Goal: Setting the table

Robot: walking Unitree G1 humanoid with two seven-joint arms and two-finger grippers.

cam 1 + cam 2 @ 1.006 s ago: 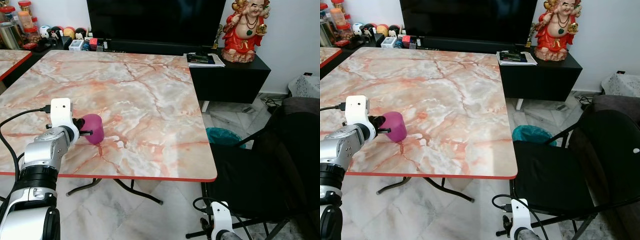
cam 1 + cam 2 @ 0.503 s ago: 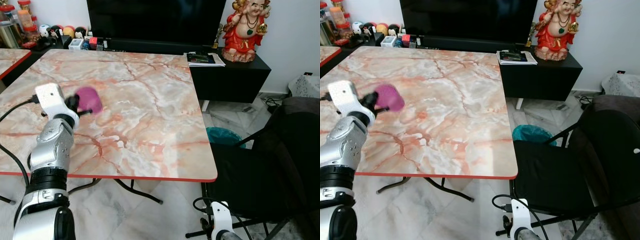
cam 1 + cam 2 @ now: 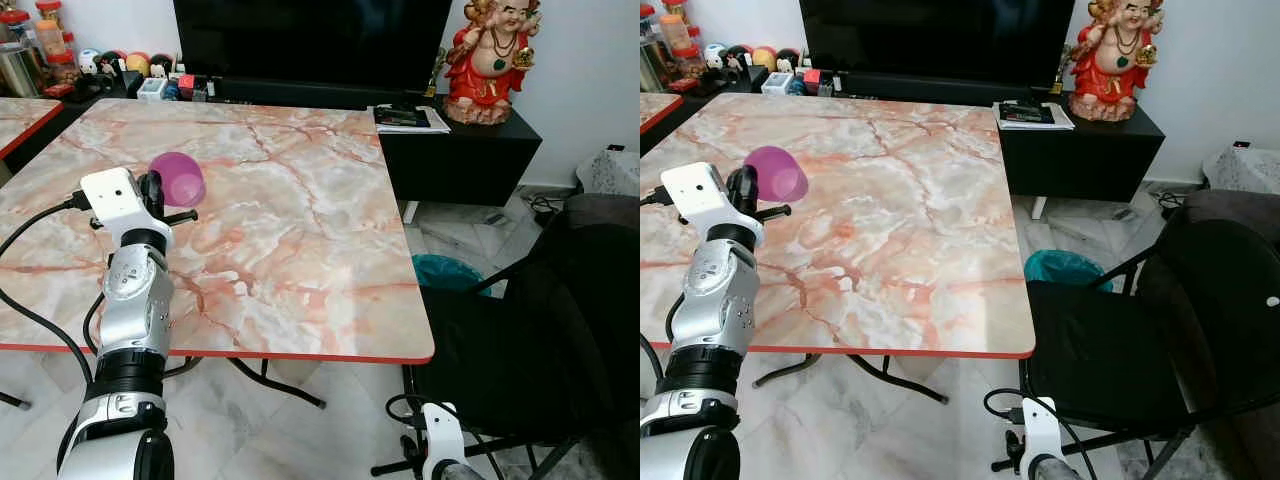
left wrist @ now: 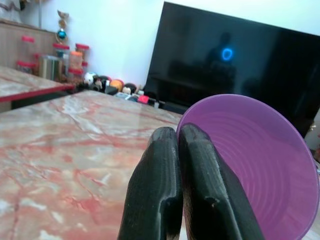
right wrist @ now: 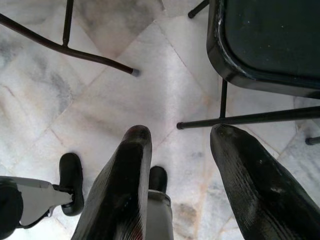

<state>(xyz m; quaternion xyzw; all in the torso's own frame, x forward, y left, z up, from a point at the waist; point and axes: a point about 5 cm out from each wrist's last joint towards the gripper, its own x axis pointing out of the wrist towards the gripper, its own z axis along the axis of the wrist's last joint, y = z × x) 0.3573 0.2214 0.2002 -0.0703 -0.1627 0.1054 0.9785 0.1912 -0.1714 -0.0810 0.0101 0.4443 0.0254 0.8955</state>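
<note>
While the left gripper (image 3: 168, 190) holds the purple cup (image 3: 177, 178) above the marble table (image 3: 300, 230), the left eye view shows the cup tipped on its side, mouth turned toward the robot and its body clear of the tabletop, over the left part of the table and well back from the red near edge. From the right eye view the same picture holds: the cup (image 3: 777, 172) hangs off the end of the silver arm, with open marble all around it (no plate or other setting near it that I can make out), so the placing spot looks free. Along the left wrist view, the two black fingers (image 4: 160, 200) are pressed close together with the cup's rim (image 4: 250, 165) pinched between them, one finger inside the wall and one outside as far as I can judge; the grip is on a thin edge, so it may slip if the wrist jerks. To do this step well, I would roll the wrist until the mouth faces up, lower until the base rests flat on the marble, and only then part the fingers. At the right wrist view, the right gripper (image 5: 182, 150) hangs idle over the floor tiles beside the black chair (image 5: 270, 40), its fingers spread apart and holding nothing.
</note>
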